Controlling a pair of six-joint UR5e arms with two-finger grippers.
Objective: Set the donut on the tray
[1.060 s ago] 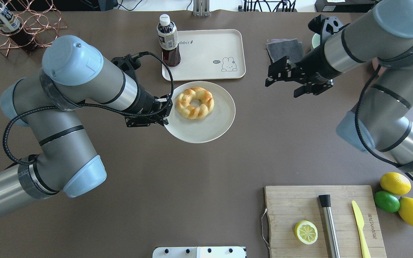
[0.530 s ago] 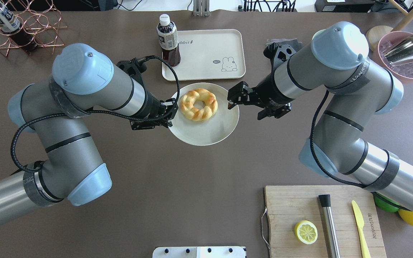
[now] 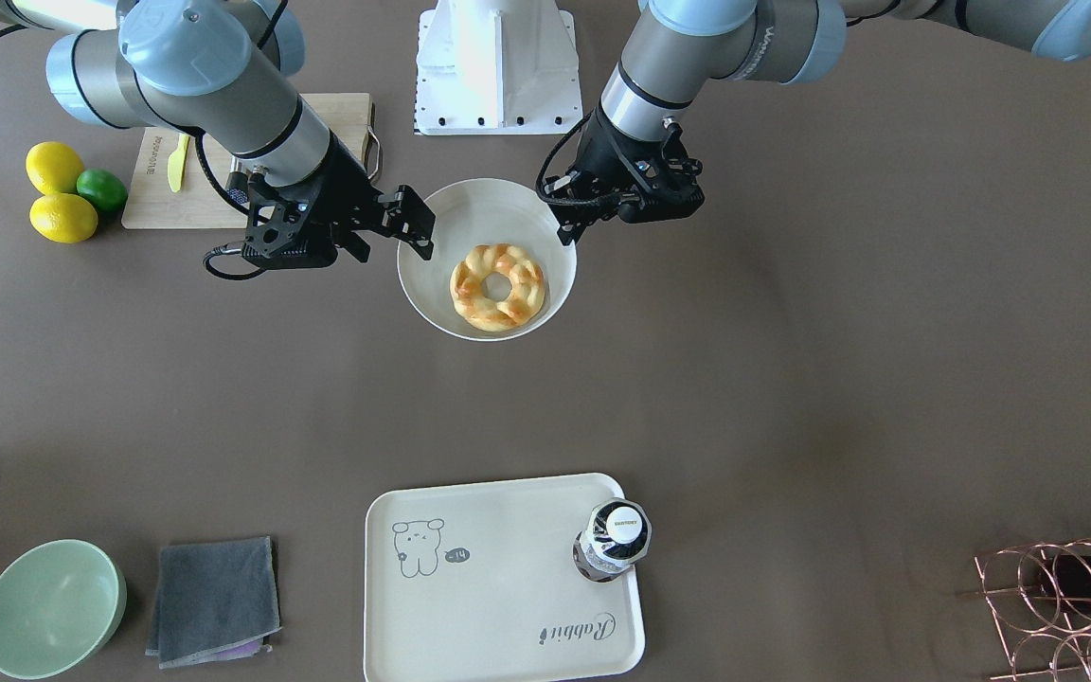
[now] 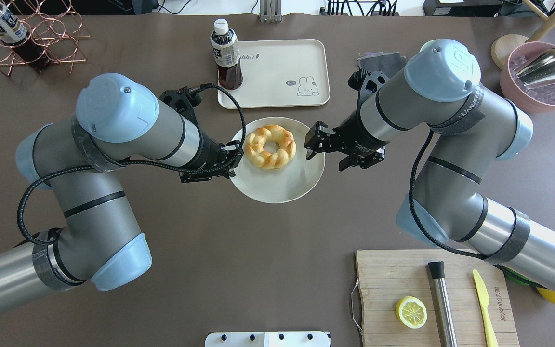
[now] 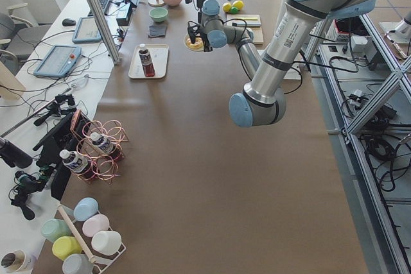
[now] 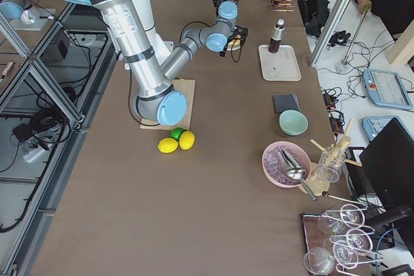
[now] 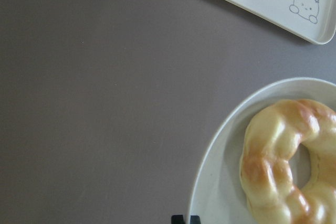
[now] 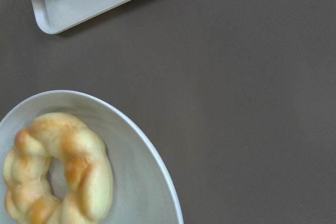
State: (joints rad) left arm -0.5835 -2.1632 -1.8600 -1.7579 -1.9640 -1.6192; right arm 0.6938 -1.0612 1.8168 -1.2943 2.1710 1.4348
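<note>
Right gripper [image 4: 312,143] has swung in to the plate [image 4: 277,185], jaws wide at its rim, opposite the left gripper [image 4: 234,160], which pinches that rim. Donut [image 4: 270,147] remains on the plate, tray [image 4: 282,91] just beyond it. Handover appears imminent.

The brown table [image 4: 258,270] carries a cream tray [image 4: 277,91] at the edge far from the robot. A wooden cutting board [image 4: 393,274] lies near the robot's right, with two lemons [image 3: 54,167] and a lime [image 3: 102,188] just beside it. A green bowl [image 3: 44,606], a grey cloth [image 3: 214,599], a copper wire rack [image 3: 1057,606] and a pink bowl [image 4: 508,89] also stand on it. The white plate [image 4: 277,188] does not rest on it.
</note>
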